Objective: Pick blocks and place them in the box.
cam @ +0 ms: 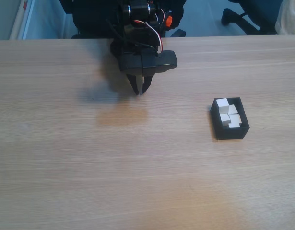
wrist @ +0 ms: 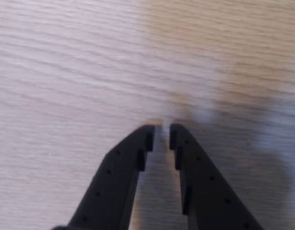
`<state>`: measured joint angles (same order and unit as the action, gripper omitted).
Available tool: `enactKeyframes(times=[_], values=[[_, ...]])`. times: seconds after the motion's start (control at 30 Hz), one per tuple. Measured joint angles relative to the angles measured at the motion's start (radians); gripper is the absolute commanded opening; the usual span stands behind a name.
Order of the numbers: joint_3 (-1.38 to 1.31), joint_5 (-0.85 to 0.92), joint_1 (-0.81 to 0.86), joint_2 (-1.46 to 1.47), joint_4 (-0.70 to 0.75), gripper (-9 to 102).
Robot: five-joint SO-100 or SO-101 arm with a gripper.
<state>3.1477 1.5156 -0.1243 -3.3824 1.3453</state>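
Several blocks (cam: 229, 116) lie heaped inside the box (cam: 229, 133), which rests on the table (cam: 147, 167) with its long axis running from the far edge toward the near edge in the fixed view, slightly slanted. Well left of the box, the gripper (cam: 140, 91) points down, jaws nearly closed and empty; the wrist view shows a narrow gap between its fingertips (wrist: 148, 136).

Black open-topped box (cam: 230, 130) lying flat on the table; several white blocks (cam: 229, 114) piled inside it.
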Motion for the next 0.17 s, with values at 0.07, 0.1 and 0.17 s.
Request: enactKeyframes(times=[0.07, 0.1, 0.17], values=[[0.000, 0.000, 0.000, 0.000, 0.000, 0], [0.000, 0.000, 0.000, 0.000, 0.000, 0], [0.000, 0.000, 0.000, 0.000, 0.000, 0]])
